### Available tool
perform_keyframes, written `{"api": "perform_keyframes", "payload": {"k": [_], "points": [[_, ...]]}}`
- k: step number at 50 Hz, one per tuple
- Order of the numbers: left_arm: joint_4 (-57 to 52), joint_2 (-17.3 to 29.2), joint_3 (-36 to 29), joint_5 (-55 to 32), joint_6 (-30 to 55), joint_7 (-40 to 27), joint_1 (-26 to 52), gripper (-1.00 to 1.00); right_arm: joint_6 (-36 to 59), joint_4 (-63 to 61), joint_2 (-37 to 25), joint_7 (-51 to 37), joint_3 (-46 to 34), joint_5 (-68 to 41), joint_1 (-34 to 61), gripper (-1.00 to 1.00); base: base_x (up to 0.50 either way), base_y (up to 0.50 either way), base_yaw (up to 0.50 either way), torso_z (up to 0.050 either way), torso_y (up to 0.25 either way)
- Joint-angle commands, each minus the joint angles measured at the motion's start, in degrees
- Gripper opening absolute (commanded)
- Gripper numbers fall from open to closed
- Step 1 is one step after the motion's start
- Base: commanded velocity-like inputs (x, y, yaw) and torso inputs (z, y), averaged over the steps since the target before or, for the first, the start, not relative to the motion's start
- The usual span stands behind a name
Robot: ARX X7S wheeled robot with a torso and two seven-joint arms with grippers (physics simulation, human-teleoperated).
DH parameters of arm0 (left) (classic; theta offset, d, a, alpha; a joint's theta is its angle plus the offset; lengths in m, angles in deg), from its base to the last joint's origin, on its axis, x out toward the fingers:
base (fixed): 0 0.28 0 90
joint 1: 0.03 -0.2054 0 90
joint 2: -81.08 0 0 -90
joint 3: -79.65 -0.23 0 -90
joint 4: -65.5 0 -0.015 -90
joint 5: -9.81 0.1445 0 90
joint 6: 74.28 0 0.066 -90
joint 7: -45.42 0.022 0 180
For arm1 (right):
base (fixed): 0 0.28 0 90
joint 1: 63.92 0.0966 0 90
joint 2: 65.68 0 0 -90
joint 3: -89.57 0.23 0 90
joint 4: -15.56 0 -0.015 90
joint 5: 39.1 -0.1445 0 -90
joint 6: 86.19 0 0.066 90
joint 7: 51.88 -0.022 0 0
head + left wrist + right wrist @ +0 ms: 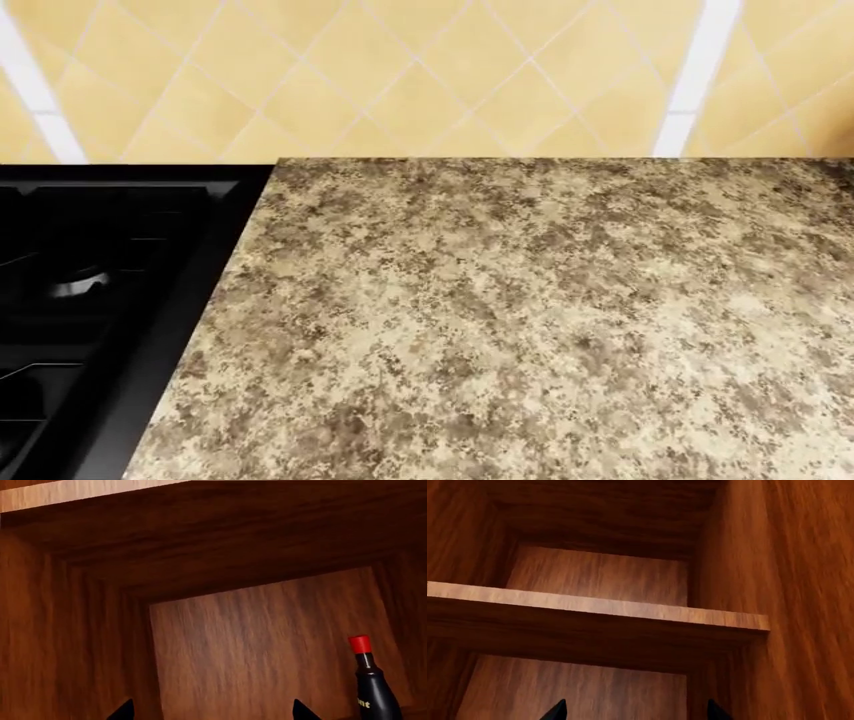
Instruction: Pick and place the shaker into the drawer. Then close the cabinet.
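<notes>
The left wrist view is filled by the inside of the reddish-brown wooden cabinet (267, 625), with plain flat panels and a pale rim (80, 492). A black bottle with a red cap (371, 682) is inside it, beside my left gripper (213, 712). I cannot tell whether this bottle is the shaker. The left gripper is open, with only bare wood between its black fingertips (303, 711). My right gripper (636, 711) is also open and empty, facing more brown wood crossed by a lighter board edge (594, 607). A speckled granite countertop (534, 320) fills most of the head view, where neither arm shows.
A black stove (94, 300) adjoins the granite top on the left. A yellow diamond-tiled wall (400, 70) rises behind the counter. Wooden walls (787, 580) close in on both grippers.
</notes>
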Motion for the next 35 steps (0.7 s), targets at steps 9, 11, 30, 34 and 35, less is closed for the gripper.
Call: {"api": "perform_keyframes", "payload": {"k": [9, 11, 30, 34, 35], "points": [[-3.57, 0.00, 5.64, -4.10, 12.34, -3.32, 0.01, 1.00, 10.81, -3.83, 1.66, 4.95, 5.64, 10.07, 0.33, 1.00, 0.00, 0.00, 0.00, 0.000, 0.000], [-3.69, 0.00, 5.97, -3.83, 12.68, -3.68, 0.01, 1.00, 11.30, -4.07, 1.66, 5.15, 5.68, 10.37, 0.33, 1.00, 0.00, 0.00, 0.00, 0.000, 0.000], [-3.54, 0.00, 4.70, -2.56, 14.87, -4.72, 0.01, 1.00, 14.65, -4.24, 1.67, 5.59, 6.35, 11.73, 0.33, 1.00, 0.00, 0.00, 0.00, 0.000, 0.000], [-3.38, 0.00, 4.37, -2.55, 15.39, -4.36, 0.01, 1.00, 15.15, -4.21, 1.67, 5.89, 6.55, 12.47, 0.33, 1.00, 0.00, 0.00, 0.00, 0.000, 0.000], [-3.32, 0.00, 4.25, -2.69, 15.53, -4.33, 0.01, 1.00, 15.30, -4.19, 1.67, 6.03, 6.47, 12.71, 0.33, 1.00, 0.00, 0.00, 0.00, 0.000, 0.000]]}}
